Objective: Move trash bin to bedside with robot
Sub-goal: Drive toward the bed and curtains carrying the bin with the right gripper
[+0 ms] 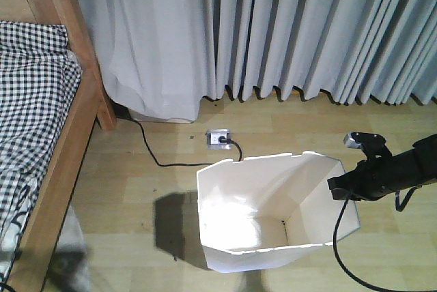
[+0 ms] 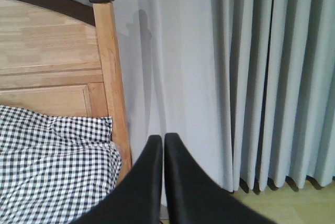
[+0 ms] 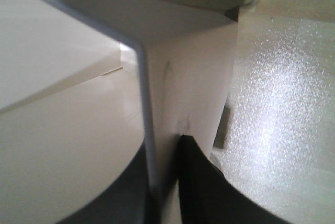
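Two black fingers of the right tool are pinching the bin wall. One finger is sitting inside against the cream face and the other outside, with the thin rim edge running up between them. In the front view, the right tool is gripping the bin at its right rim, with the black arm reaching in from the right edge and a cable drooping beneath it. The bin is being held above the wooden floor, open mouth facing up, apart from the bed on the left, with floor showing between them. The left tool is holding nothing, its fingers pressing together tip to tip, and is pointing toward the bed's wooden post and checked bedding. Beyond the bin, a socket is sitting on the floor with a black lead plugged in and trailing left toward the curtain hem. Farthest back, a grey curtain is hanging down to the floor.
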Tool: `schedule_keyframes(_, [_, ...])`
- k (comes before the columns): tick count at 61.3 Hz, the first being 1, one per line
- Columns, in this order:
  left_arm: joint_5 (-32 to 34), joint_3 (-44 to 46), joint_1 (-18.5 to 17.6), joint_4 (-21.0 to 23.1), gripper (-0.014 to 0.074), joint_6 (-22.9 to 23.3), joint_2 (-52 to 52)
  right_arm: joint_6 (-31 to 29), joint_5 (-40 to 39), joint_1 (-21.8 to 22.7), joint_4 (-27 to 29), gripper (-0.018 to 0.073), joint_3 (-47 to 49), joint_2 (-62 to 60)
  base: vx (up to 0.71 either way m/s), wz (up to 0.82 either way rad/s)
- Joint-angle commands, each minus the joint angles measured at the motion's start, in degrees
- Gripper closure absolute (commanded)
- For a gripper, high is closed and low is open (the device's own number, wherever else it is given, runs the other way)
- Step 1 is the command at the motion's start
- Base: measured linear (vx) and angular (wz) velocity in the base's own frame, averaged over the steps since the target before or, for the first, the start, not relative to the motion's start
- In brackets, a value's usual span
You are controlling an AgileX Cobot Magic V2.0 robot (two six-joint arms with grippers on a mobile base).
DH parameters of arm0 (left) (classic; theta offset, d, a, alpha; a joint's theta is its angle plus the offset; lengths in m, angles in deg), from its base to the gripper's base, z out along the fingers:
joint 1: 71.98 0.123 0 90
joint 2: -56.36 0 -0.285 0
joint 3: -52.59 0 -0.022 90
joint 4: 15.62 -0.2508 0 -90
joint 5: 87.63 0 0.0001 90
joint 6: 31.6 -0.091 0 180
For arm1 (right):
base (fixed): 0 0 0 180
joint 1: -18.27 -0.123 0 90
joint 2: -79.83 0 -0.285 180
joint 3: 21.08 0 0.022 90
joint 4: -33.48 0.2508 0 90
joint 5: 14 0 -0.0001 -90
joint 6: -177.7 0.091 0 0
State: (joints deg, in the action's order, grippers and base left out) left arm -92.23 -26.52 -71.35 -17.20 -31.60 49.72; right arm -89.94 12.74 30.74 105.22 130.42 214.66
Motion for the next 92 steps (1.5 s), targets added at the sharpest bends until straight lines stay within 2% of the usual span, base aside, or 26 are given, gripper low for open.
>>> schedule_keyframes(1, [4.23, -0.67, -0.4, 0.54, 0.0603, 0.79, 0.36, 0.39, 10.2, 0.23, 3.47, 0.0564, 0.87, -3.89, 0.2, 0.02])
schedule_keyframes(92, [4.23, -0.67, -0.4, 0.54, 0.0603, 0.79, 0.36, 0.39, 9.98, 0.23, 3.47, 0.0564, 0.87, -3.89, 0.16, 0.02])
